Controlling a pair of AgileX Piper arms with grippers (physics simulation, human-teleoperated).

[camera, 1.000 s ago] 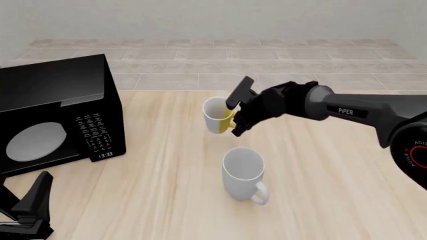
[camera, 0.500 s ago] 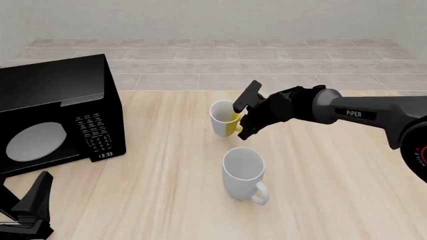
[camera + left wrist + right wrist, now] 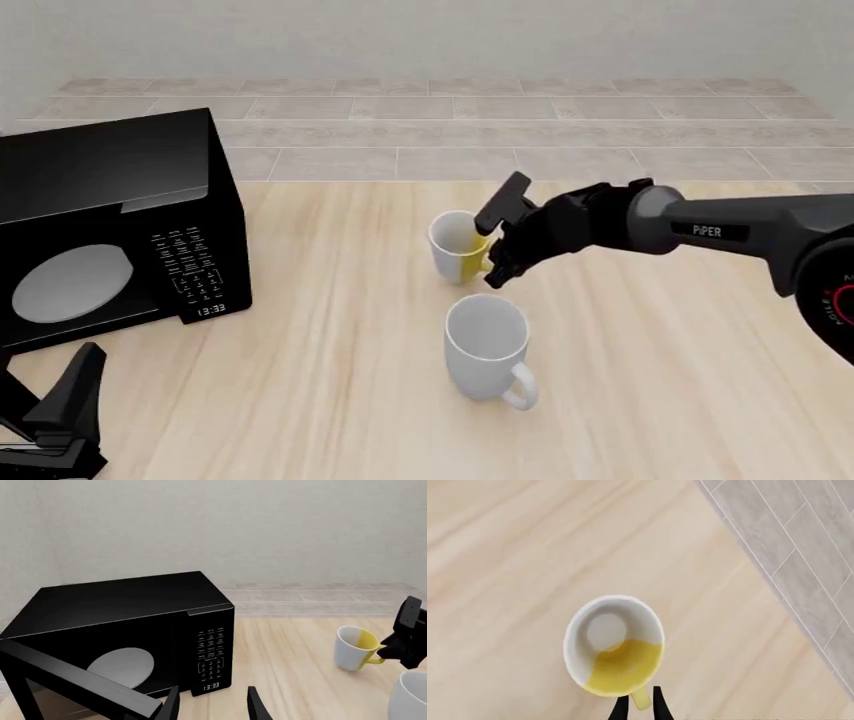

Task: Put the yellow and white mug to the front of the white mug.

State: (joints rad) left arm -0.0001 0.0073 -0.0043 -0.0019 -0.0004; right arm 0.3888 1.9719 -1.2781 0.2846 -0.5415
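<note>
Gripping the yellow handle, your right gripper (image 3: 495, 243) sits just right of centre in the front view, fingers narrowed on either side of the handle stub as the right wrist view shows at its lower edge (image 3: 640, 707). It holds the yellow and white mug (image 3: 458, 247) upright, mouth up, white half to the left, yellow half toward the gripper. Whether the base is touching the table (image 3: 667, 380) or just clear of it, I cannot tell.

Directly below it in the front frame, near but apart, stands the white mug (image 3: 489, 345), handle at its lower right. The small mug lies on the far side of the large one, so I judge the placement not yet made if "front" means the near side. Your carry would then run down the frame, past the white mug on one side or the other.

Your left gripper (image 3: 213, 707) rests at the lower left of the front view, fingers parted and empty, beside the black microwave (image 3: 114, 225). The left arm is plainly the nearer one.
</note>
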